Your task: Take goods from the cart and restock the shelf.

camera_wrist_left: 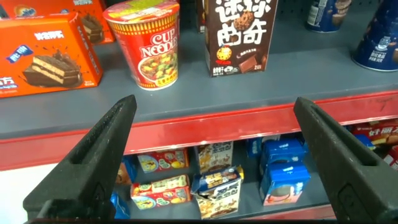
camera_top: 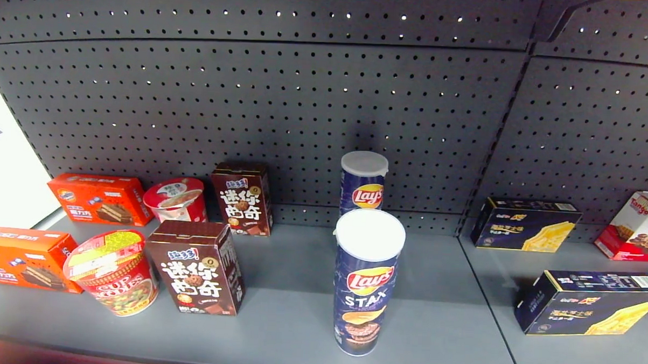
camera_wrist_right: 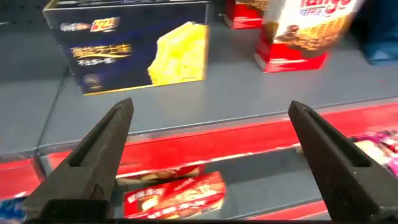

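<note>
Two blue chip cans stand on the grey shelf (camera_top: 294,267), one in front (camera_top: 366,288) and one behind it (camera_top: 362,180). Left of them are two brown cookie boxes (camera_top: 200,266), two noodle cups (camera_top: 117,272) and two orange cake boxes (camera_top: 17,257). My left gripper (camera_wrist_left: 221,168) hangs open below the shelf's red front edge (camera_wrist_left: 205,124), facing the noodle cup (camera_wrist_left: 146,40) and a brown cookie box (camera_wrist_left: 239,34), holding nothing. My right gripper (camera_wrist_right: 217,168) is open too, in front of a dark blue box (camera_wrist_right: 134,53) and a red wafer box (camera_wrist_right: 298,37).
A divider splits the shelf; its right bay holds two dark blue boxes (camera_top: 586,309) and two red wafer boxes (camera_top: 635,225). Free shelf room lies either side of the chip cans. A lower shelf with packed goods (camera_wrist_left: 214,186) sits under the red edge.
</note>
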